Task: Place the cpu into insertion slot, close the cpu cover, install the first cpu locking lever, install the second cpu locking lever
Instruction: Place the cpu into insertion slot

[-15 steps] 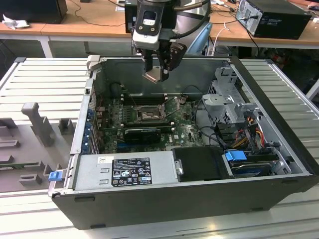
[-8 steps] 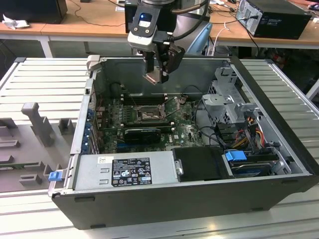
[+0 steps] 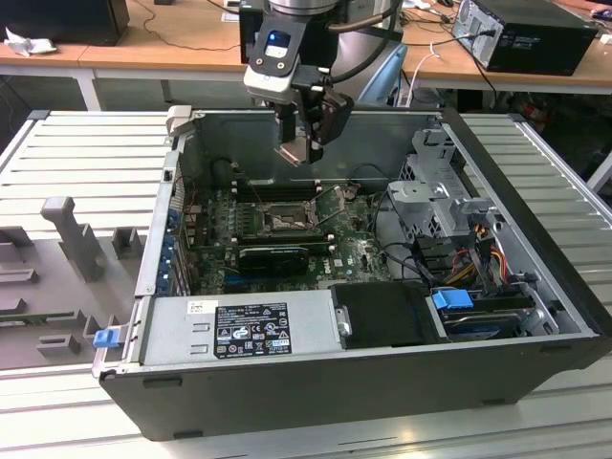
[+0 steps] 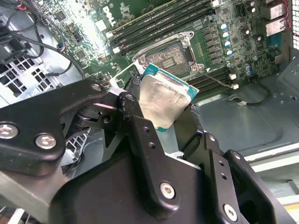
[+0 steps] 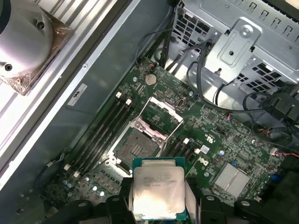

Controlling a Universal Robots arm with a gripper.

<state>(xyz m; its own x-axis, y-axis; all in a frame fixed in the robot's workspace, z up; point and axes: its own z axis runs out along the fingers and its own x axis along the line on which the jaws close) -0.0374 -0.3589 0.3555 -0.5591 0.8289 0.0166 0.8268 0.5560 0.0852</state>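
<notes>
- The fingers [image 4: 128, 105] are closed on the cpu [image 4: 163, 100], one on each of two opposite edges; its pale, smeared silver face shows in both wrist views, with a teal-green rim around it.
- The cpu hangs in the air above the insertion slot [image 5: 135, 148] — held clear of it, not seated; in the exterior view the arm [image 3: 277, 57] reaches down over the far side of the slot, close to the back wall of the computer case [image 3: 287, 387].
- The insertion slot lies uncovered; its dark contact field sits inside a metal frame on the green motherboard [image 3: 359, 251].
- The cpu cover [image 5: 166, 108] is swung up off the slot and stands tilted at one of its edges; the board shows through its central window.
- Long black memory slots [image 5: 100, 135] run just beside the insertion slot, on two opposite sides of it.
- A small round coin cell [image 5: 150, 79] sits on the board near the slot, beyond the raised cover; a square silver heatsink [image 5: 231, 178] lies further off on the same board.
- A perforated metal drive cage [image 5: 243, 46] with loose black cables stands well apart from the slot, past the edge of the board.
- The grey power supply [image 3: 244, 330] fills the near wall of the case, well apart from the slot — a long black card lies between the two.
- The case rests on its side, open at the top, on a ribbed metal desk [image 3: 86, 143].
</notes>
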